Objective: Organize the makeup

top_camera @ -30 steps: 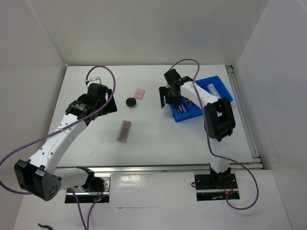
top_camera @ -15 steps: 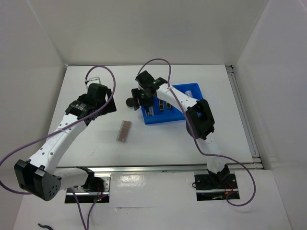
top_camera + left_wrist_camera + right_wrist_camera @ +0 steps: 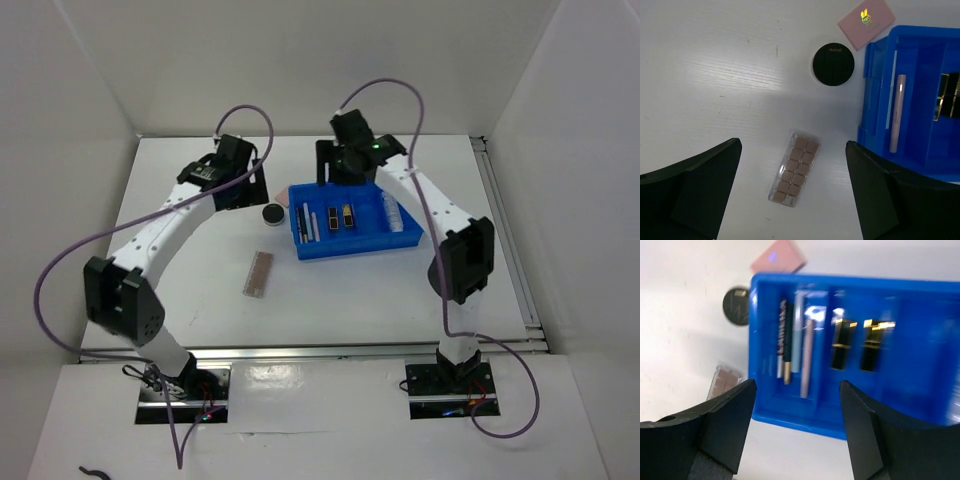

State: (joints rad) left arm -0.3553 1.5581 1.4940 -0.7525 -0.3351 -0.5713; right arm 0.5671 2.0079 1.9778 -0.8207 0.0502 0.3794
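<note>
The blue tray (image 3: 352, 247) holds thin pencils (image 3: 790, 340), two black-and-gold lipsticks (image 3: 856, 344) and a white tube (image 3: 392, 212). Left of it on the table lie the round black compact (image 3: 833, 64), the pink square pad (image 3: 866, 16) and the brownish-pink rectangular palette (image 3: 793, 170). My left gripper (image 3: 792, 145) hangs open high above the brownish palette, holding nothing. My right gripper (image 3: 797, 385) is open above the tray's pencil compartment, empty. In the top view the left gripper (image 3: 240, 187) is by the compact and the right gripper (image 3: 340, 168) is over the tray's far edge.
White walls enclose the table on three sides. A metal rail (image 3: 505, 250) runs along the right edge. Purple cables loop above both arms.
The blue tray has slid left toward the middle. The left arm swung right to hover near the compact. The right gripper went left, then back over the tray's far edge.
</note>
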